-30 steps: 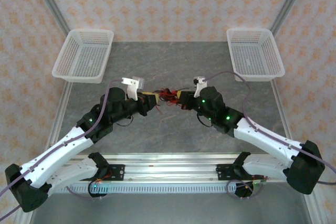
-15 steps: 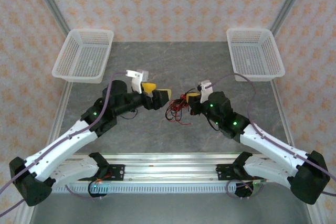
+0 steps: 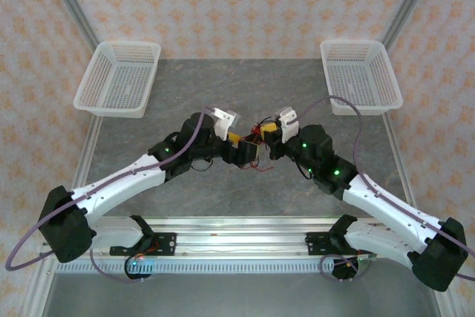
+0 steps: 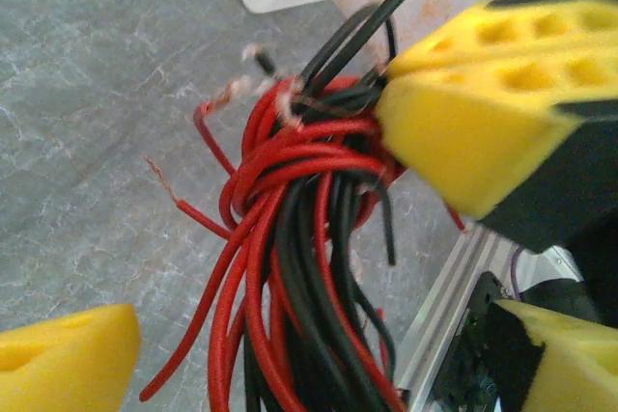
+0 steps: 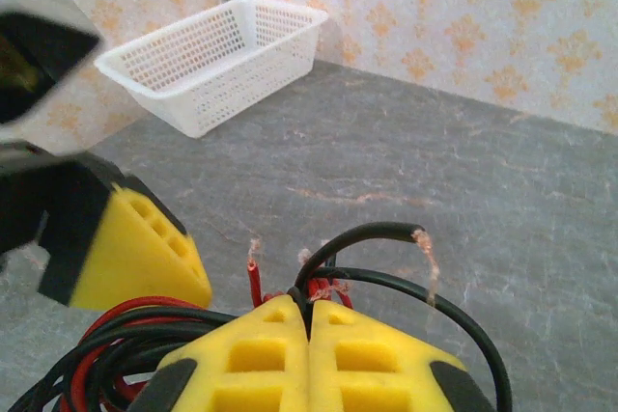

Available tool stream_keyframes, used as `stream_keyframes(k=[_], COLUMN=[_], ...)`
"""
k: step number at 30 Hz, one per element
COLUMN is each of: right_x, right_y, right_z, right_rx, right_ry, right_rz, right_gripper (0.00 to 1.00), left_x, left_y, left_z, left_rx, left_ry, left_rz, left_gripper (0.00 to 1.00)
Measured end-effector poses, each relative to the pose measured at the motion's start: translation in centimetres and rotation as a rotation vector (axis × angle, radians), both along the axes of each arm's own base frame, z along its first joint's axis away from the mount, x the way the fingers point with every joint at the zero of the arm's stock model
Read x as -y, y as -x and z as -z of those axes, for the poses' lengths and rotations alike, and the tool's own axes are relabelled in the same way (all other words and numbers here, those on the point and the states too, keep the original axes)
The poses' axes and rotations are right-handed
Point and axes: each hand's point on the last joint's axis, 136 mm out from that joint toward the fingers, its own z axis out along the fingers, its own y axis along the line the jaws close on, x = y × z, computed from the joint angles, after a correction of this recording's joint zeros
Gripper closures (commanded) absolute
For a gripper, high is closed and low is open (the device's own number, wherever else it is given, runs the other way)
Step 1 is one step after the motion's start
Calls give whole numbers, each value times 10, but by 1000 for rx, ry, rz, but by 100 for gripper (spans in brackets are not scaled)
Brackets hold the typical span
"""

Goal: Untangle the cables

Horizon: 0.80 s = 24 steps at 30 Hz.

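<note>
The right gripper [image 5: 309, 327] is clenched on the red and black cables [image 4: 290, 238]. The left gripper [image 3: 243, 148] gapes around the bundle beneath. It looks like one tangle, with no strand separated. White baskets [image 3: 153, 78] stand well beyond.

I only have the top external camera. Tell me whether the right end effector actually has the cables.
Observer: Yes. In the right wrist view the right end effector is shut, with black strands of the cables pinched in its jaws.
Operator: Report the left one.
Observer: The left end effector is open in its wrist view, with the red-and-black bundle between its jaws, unclamped.
Operator: Check the wire ends.
Observer: Several end in bare, frayed copper tips.
</note>
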Motion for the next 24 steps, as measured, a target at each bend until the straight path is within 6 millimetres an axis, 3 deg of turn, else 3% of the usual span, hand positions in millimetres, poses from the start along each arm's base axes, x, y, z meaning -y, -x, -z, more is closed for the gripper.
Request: stream_keyframes(k=[10, 14, 18, 24], right_x=[-4, -3, -2, -2], right_y=[3, 4, 5, 10], right_z=[-3, -7, -9, -12], right_rx=[11, 17, 10, -16], right_ry=[-7, -17, -34, -61], right_rz=[-27, -31, -26, -37], right_gripper=[97, 97, 93, 59], left_x=[5, 8, 10, 4], left_y=[-2, -4, -6, -7], left_z=[-5, 2, 1, -7], left_rx=[31, 23, 29, 31], left_ry=[33, 45, 69, 95], left_rz=[14, 12, 7, -34], left_gripper=[67, 100, 100, 100])
